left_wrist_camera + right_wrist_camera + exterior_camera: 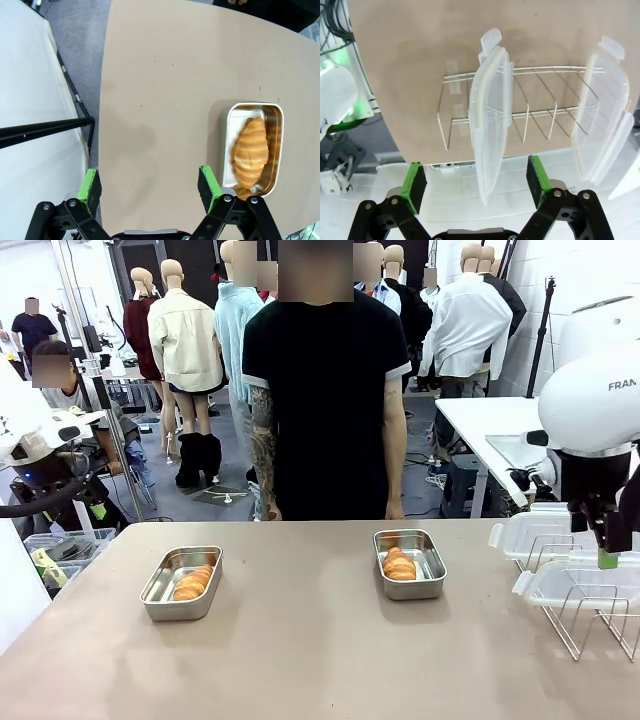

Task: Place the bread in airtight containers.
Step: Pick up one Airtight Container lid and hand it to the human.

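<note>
Two steel airtight containers stand open on the table, each holding one golden piece of bread. The left container (181, 583) holds bread (193, 582); the right container (410, 563) holds bread (399, 564). My left gripper (149, 187) hovers open above the table, and a container (229, 130) with its bread (250, 150) lies just beyond its right finger. Over the wire rack (540, 115), my right gripper (475, 180) is open, with a clear lid (492, 115) standing on edge in line between its fingers. The front view shows the right gripper (612, 545) just above the lids.
A second clear lid (602, 110) leans in the rack's far slot. The rack (590, 615) and both lids (575, 585) sit at the table's right edge. A person in a black shirt (325, 390) stands at the far side, arms hanging.
</note>
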